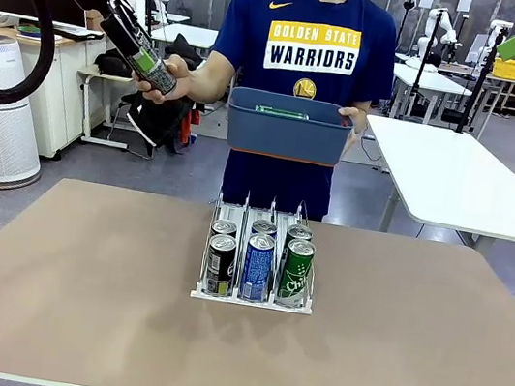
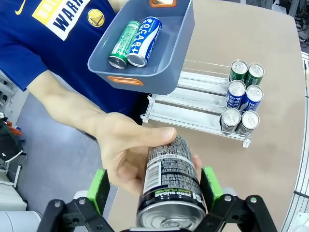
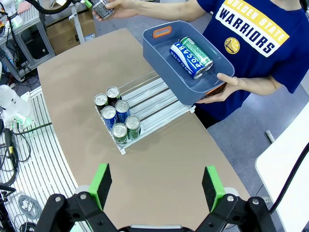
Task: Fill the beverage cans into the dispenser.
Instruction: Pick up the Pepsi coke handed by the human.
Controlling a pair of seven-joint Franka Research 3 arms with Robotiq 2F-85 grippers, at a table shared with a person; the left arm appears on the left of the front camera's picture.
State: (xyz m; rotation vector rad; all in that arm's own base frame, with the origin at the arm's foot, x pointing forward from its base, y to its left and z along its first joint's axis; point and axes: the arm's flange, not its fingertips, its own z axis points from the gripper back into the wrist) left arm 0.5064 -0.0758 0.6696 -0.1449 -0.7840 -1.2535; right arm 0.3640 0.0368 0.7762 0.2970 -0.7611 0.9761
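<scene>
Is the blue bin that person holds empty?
Not empty: a green can and a blue can lie on their sides inside the bin.

Tan table (image 1: 78,272); black can (image 2: 171,186), white print; blue-grey bin (image 1: 286,134), orange handles (image 2: 125,80); blue can (image 2: 145,35), green can (image 2: 124,37), white lettering; navy shirt (image 1: 279,182).

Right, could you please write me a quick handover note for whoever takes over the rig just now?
Left gripper closing on a black can that the person's hand still holds.
Right gripper open, empty, above the table.
Dispenser: six cans at its near end, two black, two blue, two green.
Bin, held by the person: one blue can, one green can.
Left to do: load the black can, then those two.
</scene>
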